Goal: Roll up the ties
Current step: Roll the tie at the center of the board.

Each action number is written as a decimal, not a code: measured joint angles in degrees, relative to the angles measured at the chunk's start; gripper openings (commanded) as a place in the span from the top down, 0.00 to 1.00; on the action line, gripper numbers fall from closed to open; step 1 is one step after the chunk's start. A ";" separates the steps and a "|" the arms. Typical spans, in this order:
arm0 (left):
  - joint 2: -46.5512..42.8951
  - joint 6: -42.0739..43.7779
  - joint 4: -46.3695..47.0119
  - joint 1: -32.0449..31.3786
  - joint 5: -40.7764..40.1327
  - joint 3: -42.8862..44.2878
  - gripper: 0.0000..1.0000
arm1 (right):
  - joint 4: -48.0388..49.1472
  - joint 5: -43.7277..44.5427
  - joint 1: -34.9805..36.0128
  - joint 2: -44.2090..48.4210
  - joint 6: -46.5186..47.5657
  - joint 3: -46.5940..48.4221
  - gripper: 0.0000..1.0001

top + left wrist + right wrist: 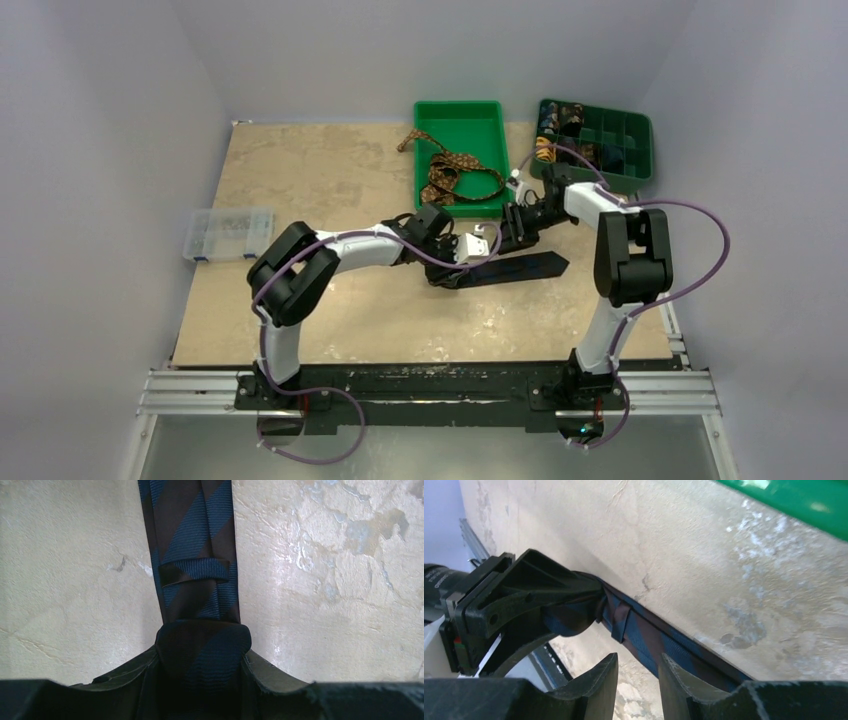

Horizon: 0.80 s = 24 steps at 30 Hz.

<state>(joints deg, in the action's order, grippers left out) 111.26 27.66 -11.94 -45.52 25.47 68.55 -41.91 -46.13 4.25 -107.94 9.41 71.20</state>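
Now, left pincer [202,667]: grasping rolled end of navy tie [192,530]
Right pincer [638,680]: released, just beside tie's flat length
Navy tie: middle of counter [330,170], tail running right
Brown tie [455,172]: in far green tray [470,120]

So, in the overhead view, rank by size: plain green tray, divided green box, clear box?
Plain green tray and divided green box look about alike, too close to rank.
Clear box is plainly smallest.
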 measured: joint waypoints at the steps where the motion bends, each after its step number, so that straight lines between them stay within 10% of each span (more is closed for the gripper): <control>1: 0.00 0.46 -1.01 0.15 0.26 0.28 0.87 | -0.31 -0.22 0.02 0.00 -0.07 -0.11 0.59; 24: 3.21 1.46 -14.60 -0.81 -3.82 9.11 0.85 | 28.48 -13.66 8.04 2.29 -29.31 -16.06 0.48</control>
<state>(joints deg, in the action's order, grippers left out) 114.48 29.12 -26.55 -46.33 21.65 77.67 -13.43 -59.79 12.29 -105.65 -19.90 55.13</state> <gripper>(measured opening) 0.394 0.537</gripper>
